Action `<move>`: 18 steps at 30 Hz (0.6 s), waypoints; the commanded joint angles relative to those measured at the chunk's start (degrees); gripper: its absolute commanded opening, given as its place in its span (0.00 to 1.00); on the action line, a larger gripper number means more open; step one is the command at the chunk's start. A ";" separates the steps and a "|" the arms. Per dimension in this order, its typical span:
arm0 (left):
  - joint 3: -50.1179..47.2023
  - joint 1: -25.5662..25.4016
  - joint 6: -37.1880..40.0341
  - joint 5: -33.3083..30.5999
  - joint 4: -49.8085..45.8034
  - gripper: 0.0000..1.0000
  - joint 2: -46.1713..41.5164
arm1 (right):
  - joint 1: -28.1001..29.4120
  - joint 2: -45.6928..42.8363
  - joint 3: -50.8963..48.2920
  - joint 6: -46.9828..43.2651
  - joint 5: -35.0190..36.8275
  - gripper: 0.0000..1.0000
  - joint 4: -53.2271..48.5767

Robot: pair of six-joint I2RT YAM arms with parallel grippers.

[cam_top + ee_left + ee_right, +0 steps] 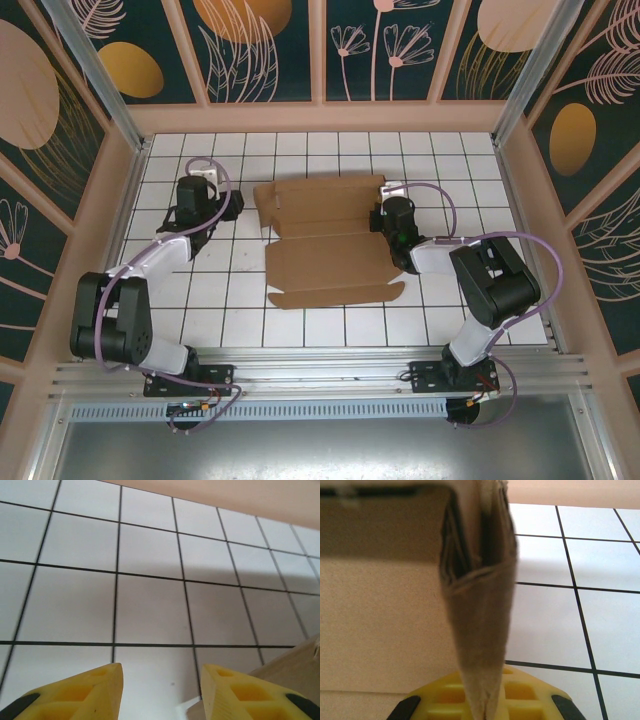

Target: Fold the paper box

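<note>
Gripping paper box (385, 630), right tool (482, 707) closed

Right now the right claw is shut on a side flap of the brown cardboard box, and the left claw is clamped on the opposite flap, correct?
No: the left claw is open, holding nothing, over the white gridded table beside the brown cardboard box, as the left wrist view shows. The right claw is shut on its flap.

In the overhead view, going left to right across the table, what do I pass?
left claw, open → paper box → right claw, shut on the box's right edge
</note>
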 commanded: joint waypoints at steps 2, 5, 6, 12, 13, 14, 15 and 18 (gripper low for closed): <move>-0.95 0.21 9.75 -1.01 -0.78 0.43 -0.34 | -0.14 -0.43 0.93 0.48 -1.68 0.00 -2.21; -1.09 0.19 10.48 5.43 0.14 0.43 0.02 | -0.14 -0.44 1.03 0.53 -1.89 0.00 -2.45; -1.26 0.19 10.63 7.12 0.54 0.43 0.10 | -0.09 -0.43 0.99 0.57 -1.94 0.00 -2.36; -1.32 0.10 11.84 11.63 2.46 0.43 1.78 | -0.11 -1.14 0.46 0.75 -2.06 0.00 -2.05; -1.10 0.10 11.78 12.79 2.37 0.42 2.23 | -0.13 -1.20 0.52 0.70 -2.12 0.00 -2.24; -0.89 0.03 11.64 13.89 2.37 0.42 2.51 | -0.10 -1.19 0.67 0.79 -2.06 0.00 -2.43; -0.74 -0.20 11.65 14.74 2.37 0.42 2.56 | -0.13 -1.32 0.77 0.75 -2.06 0.00 -2.57; -0.70 -1.42 13.57 15.34 2.04 0.42 2.05 | -0.13 -1.28 1.03 0.75 -1.97 0.00 -2.66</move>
